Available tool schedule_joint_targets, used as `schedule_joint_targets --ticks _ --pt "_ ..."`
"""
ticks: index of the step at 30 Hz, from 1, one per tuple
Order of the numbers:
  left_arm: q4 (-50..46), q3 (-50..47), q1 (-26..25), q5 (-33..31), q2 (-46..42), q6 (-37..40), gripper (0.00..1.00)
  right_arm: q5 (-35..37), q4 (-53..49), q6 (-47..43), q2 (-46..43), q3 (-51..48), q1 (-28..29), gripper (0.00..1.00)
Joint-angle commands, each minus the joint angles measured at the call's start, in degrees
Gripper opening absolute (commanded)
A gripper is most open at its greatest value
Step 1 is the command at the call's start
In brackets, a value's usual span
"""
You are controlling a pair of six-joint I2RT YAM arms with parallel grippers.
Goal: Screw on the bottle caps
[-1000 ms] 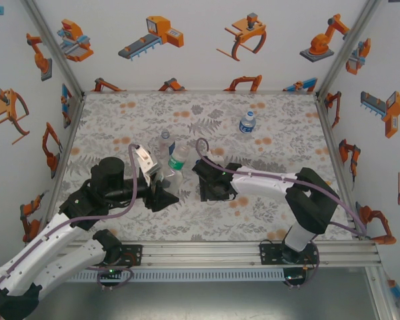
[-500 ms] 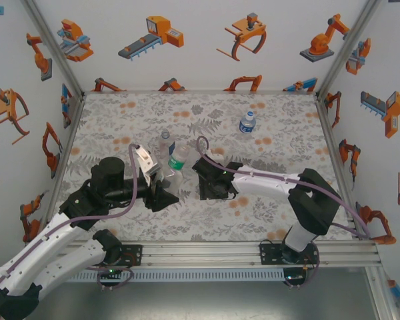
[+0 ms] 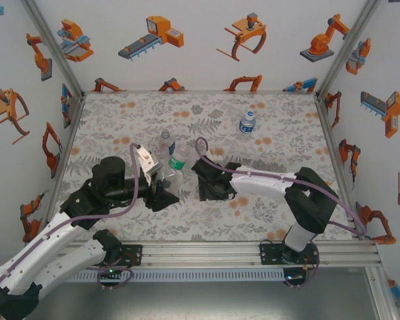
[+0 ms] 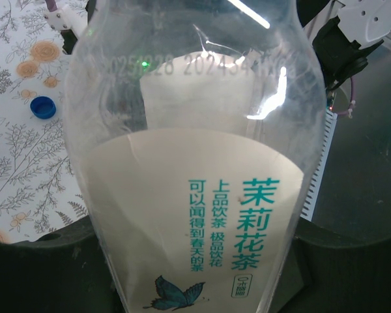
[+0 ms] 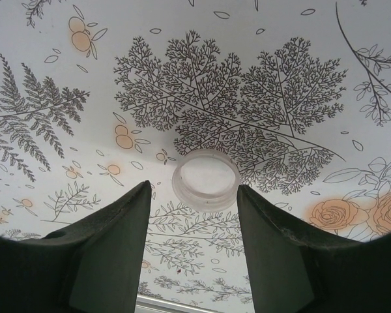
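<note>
Right tool [image 5: 193,195]: jaws about half open, holding nothing, tips down at the surface [image 5: 260,78]. Left tool [image 3: 164,189]: closed around the lower body of the green-label bottle [image 4: 195,195].

White cap [image 5: 204,179]: lies flat on the surface, between the right tool's fingertips and just past them toward 12 o'clock in the wrist view. It is clear of both fingers [image 5: 111,248]. Round, pale and translucent, with a raised rim. Cannot tell which face is up.

Green-label bottle: clear plastic with a cream label, green lettering and a butterfly at the foot. Its mouth is cut off at the top of the left wrist view, so cannot tell from there whether it is capped.

Blue cap [image 4: 43,107]: loose on the surface, at 10 o'clock of the held bottle in the left wrist view.

Top view: the green-label bottle sits at 9 o'clock of the right tool, near it. Slim bottle [image 3: 165,142] is just beside it at 11 o'clock. Squat bottle [image 3: 247,122] stands well apart at 1 o'clock. It seems to carry a cap, but too small to be sure.

Progress, as a judgement: early. Two caps lie loose and none is picked up. One bottle is held ready. At least two screw-ons remain.
</note>
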Motion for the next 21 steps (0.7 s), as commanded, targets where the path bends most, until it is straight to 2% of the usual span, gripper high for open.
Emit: schedule_joint_targets --ticks 1,12,21 --pt "1.82 0.35 0.01 0.94 -0.11 -0.28 0.0 -0.71 -0.05 -0.16 1.05 -0.36 -0.27 0.52" --pt "1.37 0.46 0.08 0.94 -0.08 -0.28 0.0 -2.28 3.08 1.23 1.89 -2.59 -1.05 0.47" --pt "1.24 0.45 0.03 0.99 -0.09 -0.32 0.0 -5.13 8.44 2.53 -1.69 -6.86 -3.27 0.29"
